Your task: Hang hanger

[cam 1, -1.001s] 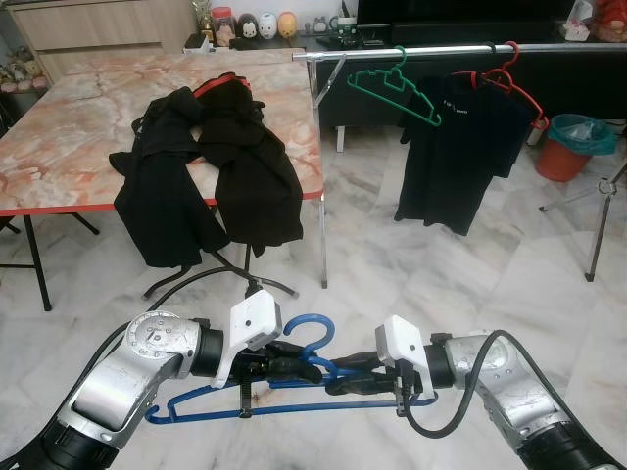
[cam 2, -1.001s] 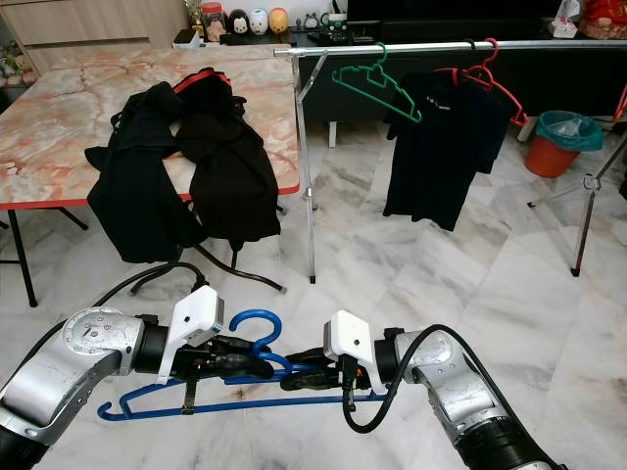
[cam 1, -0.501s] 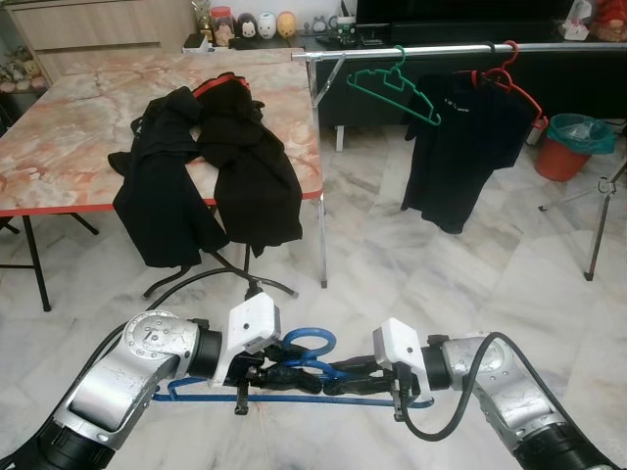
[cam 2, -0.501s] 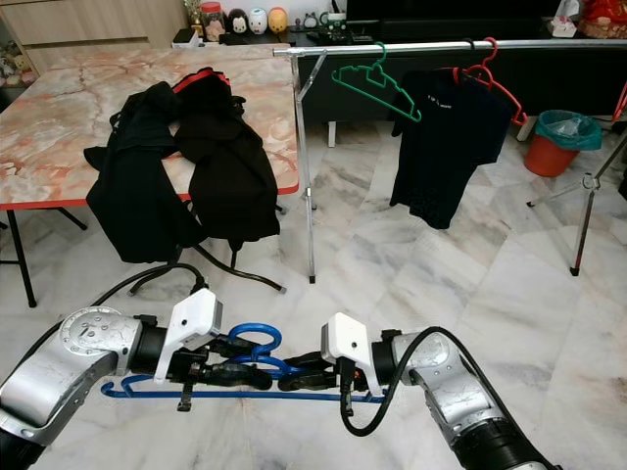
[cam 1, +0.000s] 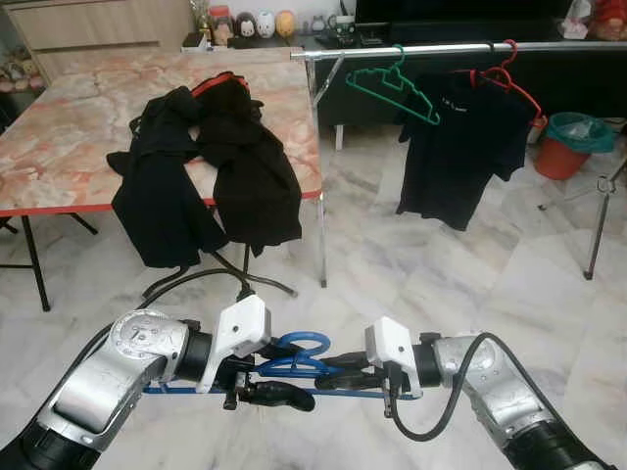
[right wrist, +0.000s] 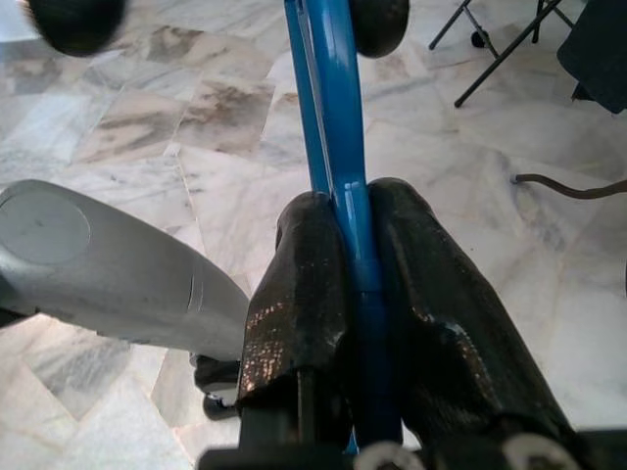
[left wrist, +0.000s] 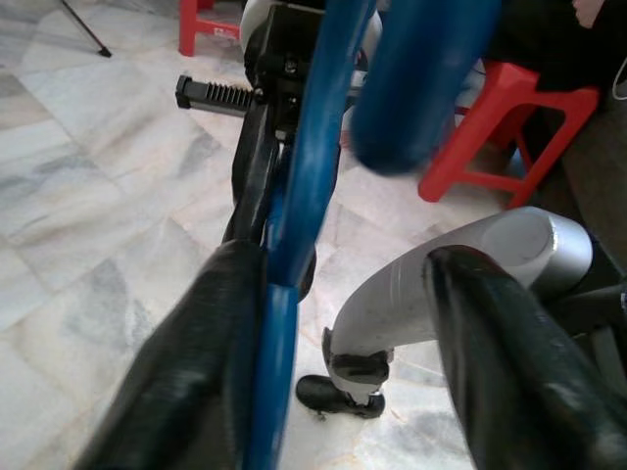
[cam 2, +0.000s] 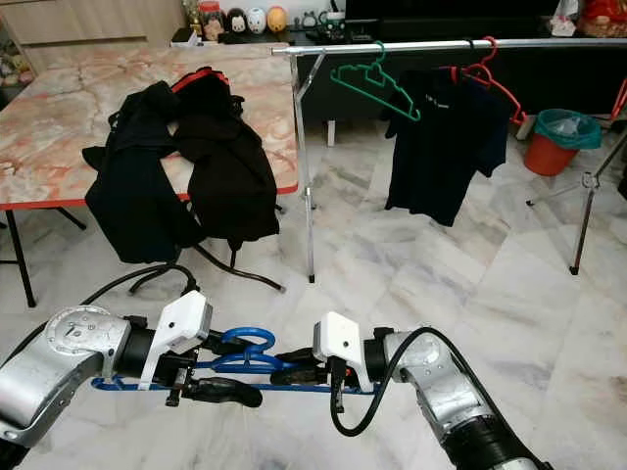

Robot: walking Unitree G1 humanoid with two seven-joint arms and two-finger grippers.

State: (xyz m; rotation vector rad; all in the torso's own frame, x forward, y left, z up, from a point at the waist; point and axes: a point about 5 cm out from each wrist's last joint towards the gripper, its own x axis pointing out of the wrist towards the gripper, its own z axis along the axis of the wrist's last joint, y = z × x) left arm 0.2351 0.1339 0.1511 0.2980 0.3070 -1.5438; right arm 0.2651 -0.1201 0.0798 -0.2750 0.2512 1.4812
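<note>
Right gripper [right wrist: 358, 264] clenched on the blue hanger [cam 1: 294, 354], fingers pinching its shoulder bar so it stays upright and low ahead of me. Left gripper [left wrist: 343, 323] spread: one finger touches the bar, the other stands clear, so hold sits with my right. Hook curls up between my grippers, well away from the rail [cam 1: 441, 49] and the green hanger [cam 1: 392, 86].

home | marble floor [cam 1: 460, 274] | clothes rail [cam 1: 441, 49] | figurines on sideboard [cam 1: 265, 23]
</note>
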